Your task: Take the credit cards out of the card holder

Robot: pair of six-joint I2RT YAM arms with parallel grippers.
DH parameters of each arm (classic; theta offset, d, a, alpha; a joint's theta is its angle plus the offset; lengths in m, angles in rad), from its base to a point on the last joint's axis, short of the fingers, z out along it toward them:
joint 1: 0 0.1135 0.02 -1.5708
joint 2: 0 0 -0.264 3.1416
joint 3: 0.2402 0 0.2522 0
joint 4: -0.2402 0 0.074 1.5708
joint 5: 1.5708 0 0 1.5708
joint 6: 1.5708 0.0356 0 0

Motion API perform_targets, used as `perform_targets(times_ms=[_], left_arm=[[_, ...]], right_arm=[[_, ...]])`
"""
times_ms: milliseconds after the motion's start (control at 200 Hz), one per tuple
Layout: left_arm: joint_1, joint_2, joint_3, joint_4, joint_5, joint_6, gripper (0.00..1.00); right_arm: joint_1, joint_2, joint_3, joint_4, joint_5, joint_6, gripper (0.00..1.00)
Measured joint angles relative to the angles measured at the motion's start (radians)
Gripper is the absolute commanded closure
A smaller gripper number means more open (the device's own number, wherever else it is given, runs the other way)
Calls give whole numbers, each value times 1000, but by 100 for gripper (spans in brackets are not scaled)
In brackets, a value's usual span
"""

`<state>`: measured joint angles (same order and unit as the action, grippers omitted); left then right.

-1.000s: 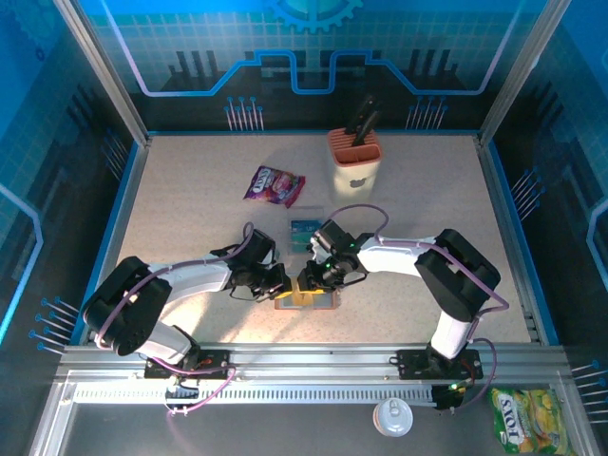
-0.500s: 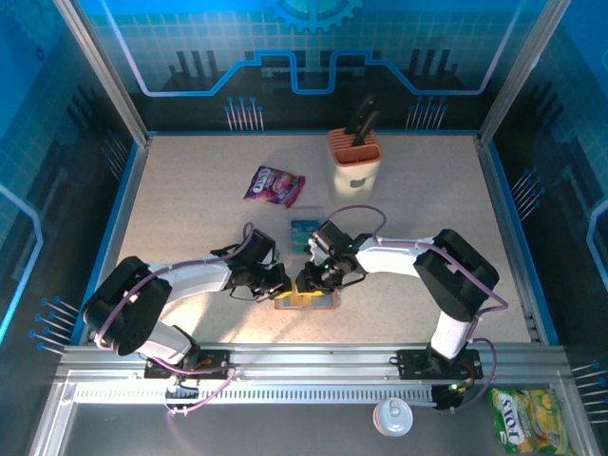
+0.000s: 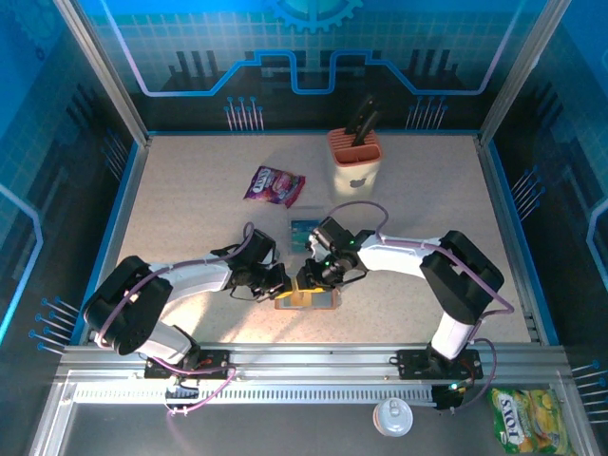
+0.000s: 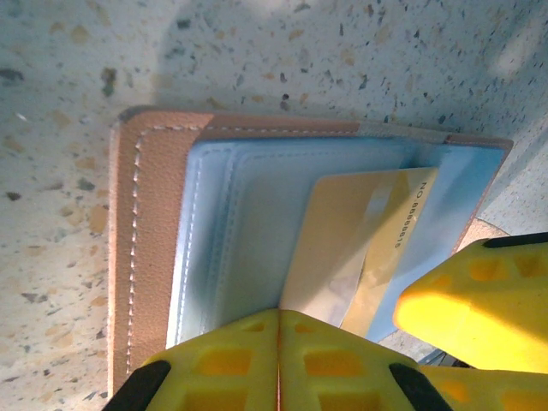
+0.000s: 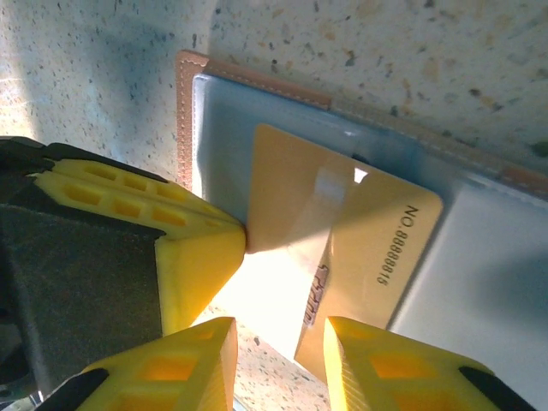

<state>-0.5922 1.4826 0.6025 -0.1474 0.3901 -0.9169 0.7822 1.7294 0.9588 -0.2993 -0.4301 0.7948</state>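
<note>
The card holder lies open on the table, brown outside, pale blue inside. A tan credit card sticks halfway out of its pocket. My left gripper is shut, its tips pressed on the holder's inner face beside the card. My right gripper is partly open, and the card's free corner lies in the gap between its fingers. In the top view both grippers meet at the card holder, left gripper and right gripper. Another teal credit card lies flat just behind.
A purple snack packet lies at the back, left of centre. The beige knife block with an orange top stands at the back. Blue walls bound the table on the sides. The two arms crowd the near middle.
Almost nothing. The right wrist has edged slightly, and both grippers stay at the card holder with their openings unchanged.
</note>
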Motion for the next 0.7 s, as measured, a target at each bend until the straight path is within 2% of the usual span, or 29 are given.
perform_targets(times_ms=[700], left_arm=[[0,10,11,0,0,0,91]], right_arm=[[-23,-8,-51,10,9,1,67]])
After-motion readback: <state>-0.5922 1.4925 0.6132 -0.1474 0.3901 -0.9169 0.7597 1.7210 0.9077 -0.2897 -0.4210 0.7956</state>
